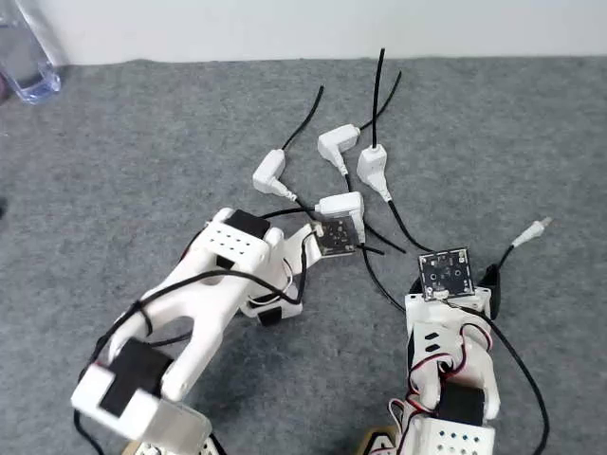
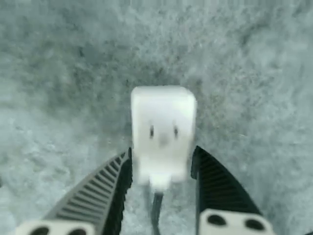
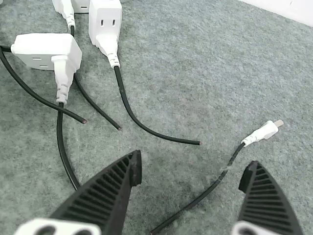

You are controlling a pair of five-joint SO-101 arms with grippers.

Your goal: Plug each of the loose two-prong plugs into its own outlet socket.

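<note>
**One plug loose on the grey felt, both claws spread**

The counter (image 1: 133,142) is covered in a grey, nappy mat that looks like felt. Near its middle the left claw (image 2: 162,151) stands spread. Its black, ribbed fingers (image 2: 115,186) flank the cord end of a separate socket (image 2: 164,122). This is a blocky white plastic piece with rounded corners and two thin slots in its face. Whether the pads press its sides I cannot tell. A dark cord leaves its narrow end between the fingers.

In the high view, four more moulded white sockets lie fanned out beyond it: the left socket (image 1: 270,172), the middle socket, the right socket and the nearest socket. Each tapers to a short neck and a thin, glossy black cord, and several of the cords cross loosely on the felt.

The right claw (image 3: 193,161) is spread wide and grips nothing, its wedge-shaped, toothed fingers (image 3: 112,191) far apart above the mat. The loose plug (image 3: 264,130) is slim and white with pale metal at its tip. It lies flat on the felt, unplugged, to the right of the sockets and well apart from them. Its black cord curves back across the mat and passes between the right claw's fingers.

A clear plastic vessel (image 1: 28,71) stands at the far left corner.
</note>
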